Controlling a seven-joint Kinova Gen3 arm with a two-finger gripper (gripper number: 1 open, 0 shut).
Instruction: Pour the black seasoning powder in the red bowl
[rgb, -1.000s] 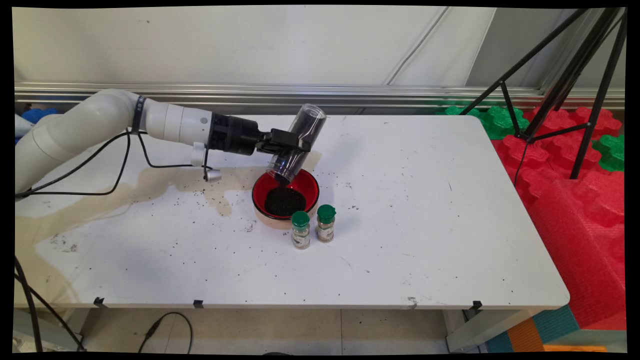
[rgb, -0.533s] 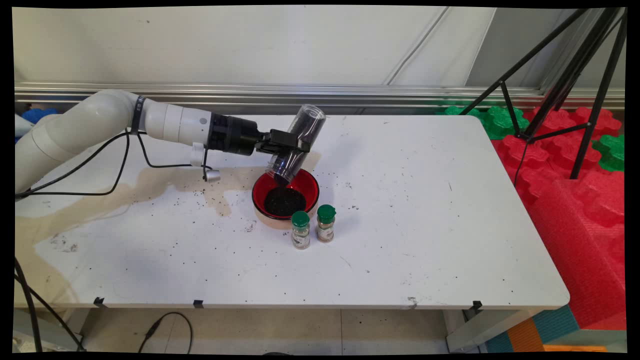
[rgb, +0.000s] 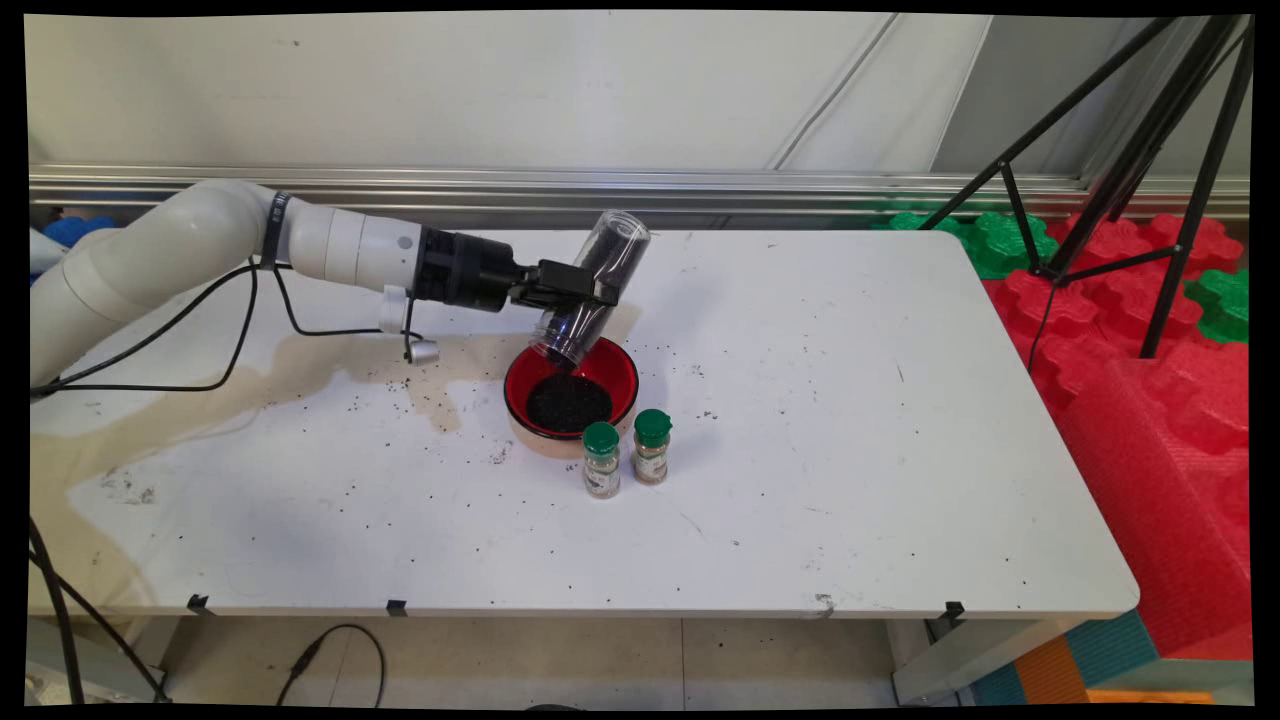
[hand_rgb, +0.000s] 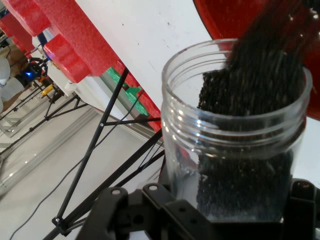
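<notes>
My gripper (rgb: 585, 292) is shut on a clear plastic jar (rgb: 592, 285), tipped mouth-down over a red bowl (rgb: 613, 368). Dark grains (rgb: 568, 400) lie heaped in the bowl. In the hand view the jar (hand_rgb: 185, 165) fills the middle, with dark grains (hand_rgb: 255, 85) streaming out of its mouth toward the red bowl (hand_rgb: 225, 15) at the top right. Two small spice jars with green lids (rgb: 601, 460) (rgb: 651, 447) stand just in front of the bowl.
Scattered dark grains and a tan stain (rgb: 300, 370) mark the white table (rgb: 850, 420) left of the bowl. Black cables (rgb: 240, 340) hang from the arm. A black tripod (rgb: 1130, 170) and red and green foam blocks (rgb: 1160, 400) stand at the right.
The jar and gripper have barely moved. More grains have gathered in the bowl.
</notes>
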